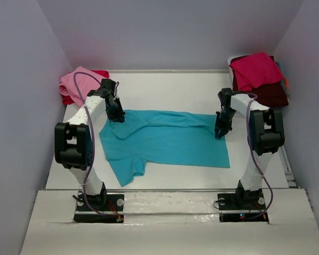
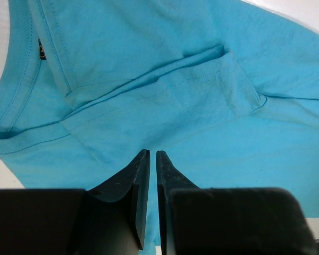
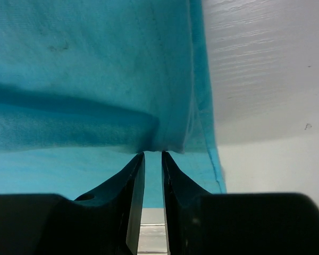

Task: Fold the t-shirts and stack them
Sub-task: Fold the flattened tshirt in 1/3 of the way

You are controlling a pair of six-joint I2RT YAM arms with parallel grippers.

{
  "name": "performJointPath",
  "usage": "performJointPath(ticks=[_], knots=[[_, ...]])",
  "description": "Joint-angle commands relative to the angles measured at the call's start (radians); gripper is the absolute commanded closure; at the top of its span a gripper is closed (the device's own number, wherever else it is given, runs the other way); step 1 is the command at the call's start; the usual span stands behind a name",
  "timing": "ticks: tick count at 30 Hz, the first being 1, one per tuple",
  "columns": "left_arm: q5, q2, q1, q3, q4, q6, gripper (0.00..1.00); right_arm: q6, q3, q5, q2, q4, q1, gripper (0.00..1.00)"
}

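Pinching the turquoise t-shirt [image 1: 170, 141] at its far edge: right end effector [image 1: 219, 135]. Folding barely begun; crumpled pink t-shirt [image 1: 77, 82] waits far left.

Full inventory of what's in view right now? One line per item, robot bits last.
turquoise t-shirt: 1, turquoise, spread across the middle of the table, one sleeve towards the near edge
pink t-shirt: 1, pink, bunched in the far-left corner
red t-shirt: 1, red, under the pink one
crimson t-shirt: 1, crimson, on top of the far-right pile
dark maroon t-shirt: 1, dark maroon, under the crimson one
table: 1, white
left arm: 1, white and black, near left
right arm: 1, white and black, near right
left gripper: 1, black, over the turquoise shirt's far-left corner
right gripper: 1, black, pinching its far-right corner
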Motion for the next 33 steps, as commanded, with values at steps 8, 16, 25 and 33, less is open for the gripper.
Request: performJointPath(ticks=[8, 16, 25, 33], knots=[[-0.023, -0.049, -0.004, -0.145, 0.029, -0.009, 0.79, 0.004, 0.04, -0.016, -0.034, -0.003, 0.022, 0.75], [-0.015, -0.113, -0.004, -0.241, 0.049, -0.048, 0.65, -0.002, 0.029, -0.017, -0.029, 0.006, 0.022, 0.75], [-0.088, -0.158, -0.004, -0.226, 0.013, -0.045, 0.53, -0.011, 0.029, -0.013, -0.02, 0.009, 0.022, 0.75], [-0.08, -0.143, 0.058, -0.25, 0.05, -0.042, 0.47, -0.011, 0.031, -0.014, -0.02, 0.011, 0.022, 0.75]])
